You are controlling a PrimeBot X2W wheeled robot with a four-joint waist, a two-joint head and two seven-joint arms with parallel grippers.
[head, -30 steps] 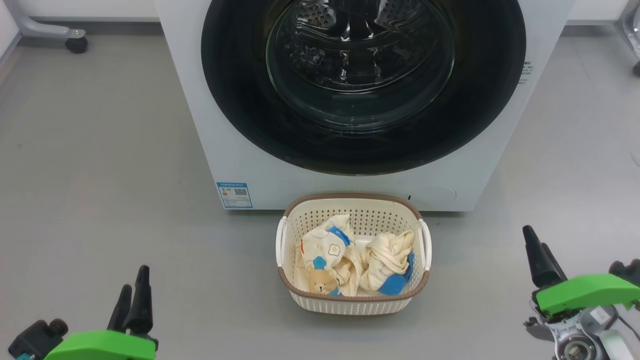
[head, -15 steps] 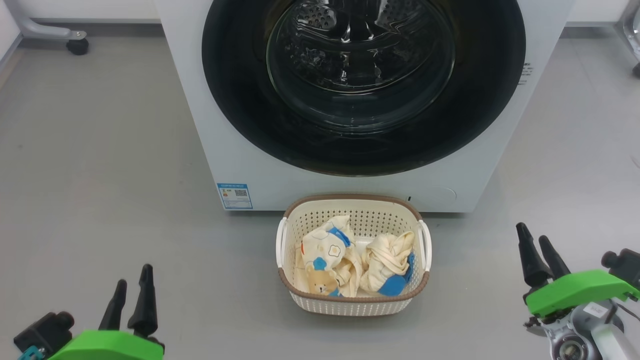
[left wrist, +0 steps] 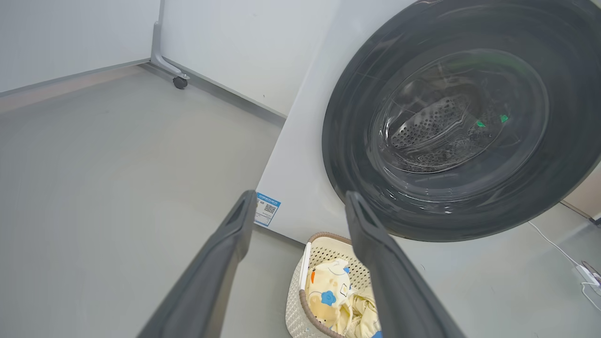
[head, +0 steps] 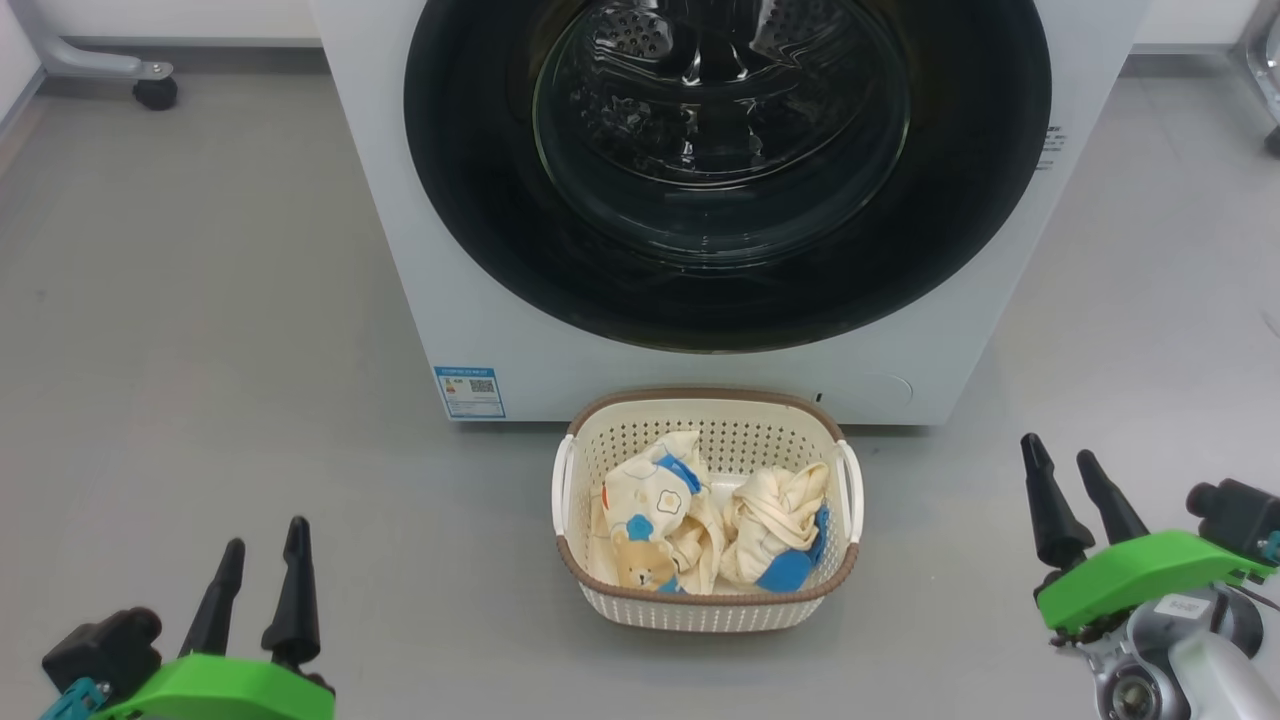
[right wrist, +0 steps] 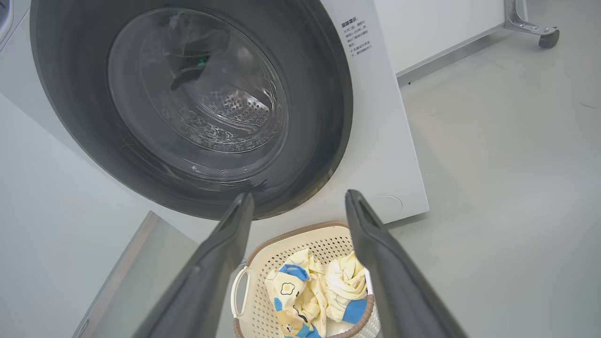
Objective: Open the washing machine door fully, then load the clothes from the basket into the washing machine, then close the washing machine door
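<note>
Currently you have, working outward:
- Your left gripper (head: 265, 535), 7 o'clock in the head view: fingers apart, holding nothing.
- Your right gripper (head: 1057, 448), 4 o'clock: fingers apart, holding nothing.
- One basket (head: 700, 612), 6 o'clock, on the floor (head: 200, 300) between them, well apart from both.
- The clothes (head: 650, 500), bunched inside the basket.
- One washing machine (head: 420, 300), 12 o'clock, just behind the basket, with a blue label (head: 468, 390) at its lower corner.
- The washing machine door (head: 470, 200): closed.
</note>
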